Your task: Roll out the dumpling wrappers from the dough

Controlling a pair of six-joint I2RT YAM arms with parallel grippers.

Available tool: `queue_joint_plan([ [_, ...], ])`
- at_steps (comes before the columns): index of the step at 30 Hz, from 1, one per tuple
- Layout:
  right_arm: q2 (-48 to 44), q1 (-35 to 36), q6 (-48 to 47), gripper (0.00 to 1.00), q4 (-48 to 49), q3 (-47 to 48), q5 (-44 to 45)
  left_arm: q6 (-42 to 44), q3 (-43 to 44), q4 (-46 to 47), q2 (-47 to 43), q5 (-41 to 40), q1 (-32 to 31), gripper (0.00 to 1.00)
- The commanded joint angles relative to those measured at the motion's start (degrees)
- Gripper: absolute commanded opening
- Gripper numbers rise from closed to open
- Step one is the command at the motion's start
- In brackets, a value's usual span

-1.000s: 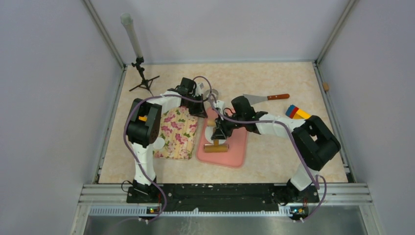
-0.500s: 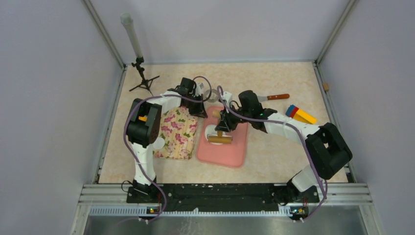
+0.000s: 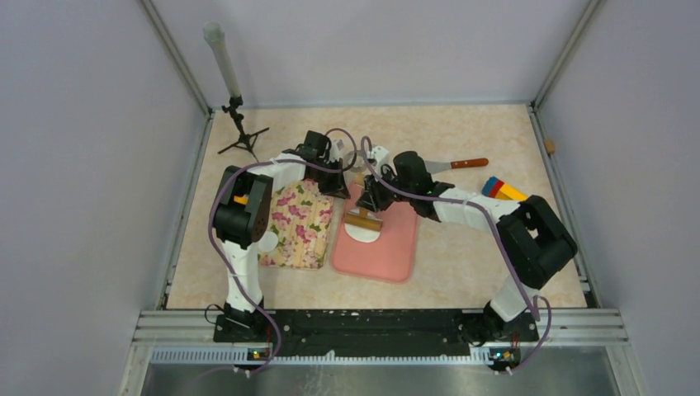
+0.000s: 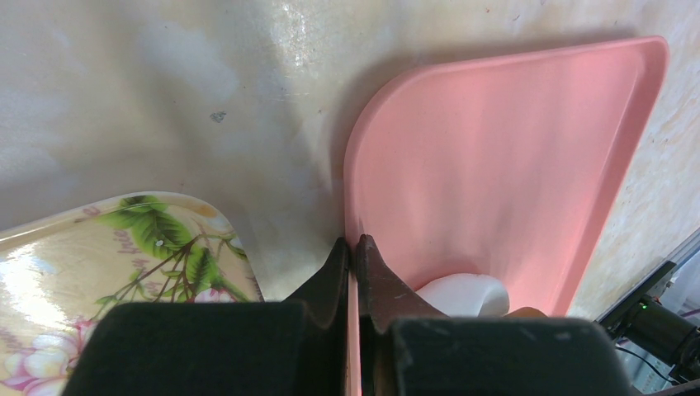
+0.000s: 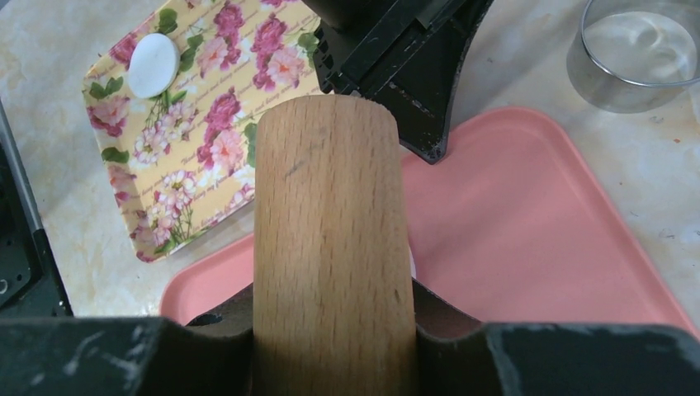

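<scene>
1. Dough (image 3: pixel 364 234): white patch on the upper-left part of the pink board (image 3: pixel 388 256), just right of centre frame in the top view. It looks part-flattened, and only its lower half shows clear of the pin.
2. Rolling pin (image 5: pixel 330 231): sits on the dough's upper edge. In the top view its long axis runs roughly left-right, slightly tilted. Key relation: the uncovered dough lies toward the bottom of the frame from the pin, at right angles to that axis. My read is that the next stroke should go down-frame, toward the arm bases.
3. Right gripper (image 3: pixel 369 206): jaws clamped on the pin, reaching in from the upper right. It is the nearer arm and the one working. In the right wrist view the pin runs away from the camera toward the other gripper.
4. Left gripper (image 4: pixel 353 252): fingers pinched together on the board's rim at its upper-left corner in the top view, just beside the pin's left end. Judging by that, it is there to stop the board sliding. Clearance at that end is tight, so watch for contact.
5. Floral tray (image 5: pixel 198 165): just left of the board, with one finished wrapper (image 5: pixel 154 64) at its lower-left corner in the top view.
6. Ring cutter (image 5: pixel 627 92): stands off the board, just past its upper edge in the top view, and nothing is holding it. Cutting looks like a later step, since the sheet needs more rolling first.
</scene>
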Motion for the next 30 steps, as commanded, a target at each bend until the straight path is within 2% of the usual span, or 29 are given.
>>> queue_joint_plan([
  [1, 0.72, 1.06, -4.62, 0.00, 0.20, -1.20, 4.38, 0.88, -2.44, -4.46, -0.59, -1.98, 0.25, 0.00],
  [9, 0.56, 1.39, -8.96, 0.00, -6.81, -5.01, 3.08, 0.80, -2.53, -4.46, -0.79, -1.89, 0.40, 0.00],
  [30, 2.46, 1.87, -17.79, 0.00, -21.20, -4.46, -5.76, 0.80, -2.65, -4.37, -0.91, -2.07, 0.42, 0.00],
])
